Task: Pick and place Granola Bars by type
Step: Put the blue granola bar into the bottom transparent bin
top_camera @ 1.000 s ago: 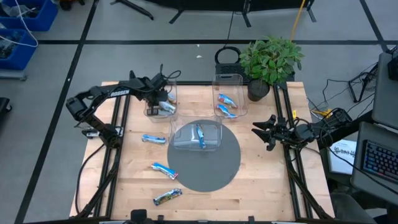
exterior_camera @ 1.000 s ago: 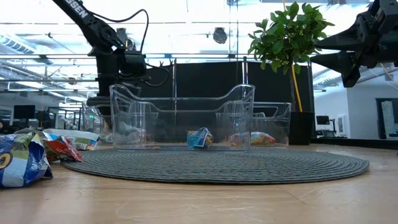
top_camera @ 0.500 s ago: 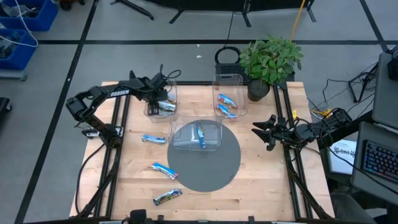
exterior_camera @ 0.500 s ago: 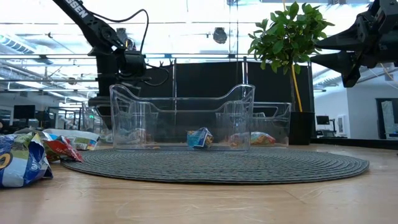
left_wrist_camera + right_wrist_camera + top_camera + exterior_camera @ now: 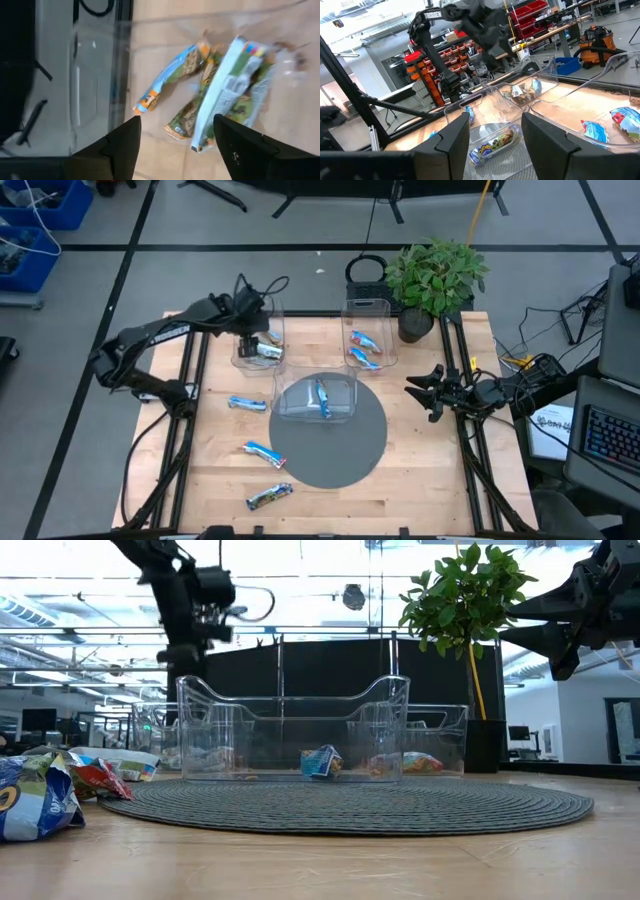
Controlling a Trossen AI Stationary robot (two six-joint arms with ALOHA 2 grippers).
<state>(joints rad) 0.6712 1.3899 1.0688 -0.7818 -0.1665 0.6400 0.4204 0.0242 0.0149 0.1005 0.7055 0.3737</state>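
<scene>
My left gripper (image 5: 252, 340) hangs open above the far-left clear bin (image 5: 278, 320), fingers pointing down and touching nothing. In that bin lie several mixed granola bars (image 5: 220, 90), flat on its floor. A blue bar (image 5: 322, 394) lies in the middle bin (image 5: 285, 405) on the grey mat. Two blue-red bars (image 5: 363, 350) lie in the far-right bin (image 5: 385, 305). Three loose bars lie on the wood: one (image 5: 246, 403), another (image 5: 263, 452) and a third (image 5: 269, 496). My right gripper (image 5: 430, 395) waits open at the table's right edge.
A round grey mat (image 5: 335, 460) covers the table's middle. A potted plant (image 5: 435, 275) stands at the far right corner to the right of the right bin. Bare wood lies near the front right. Crumpled wrappers (image 5: 40, 795) show at the low view's left.
My left gripper has risen straight up out of the far-left bin, tipping a little as it went. The bars stay lying on the bin's floor.
</scene>
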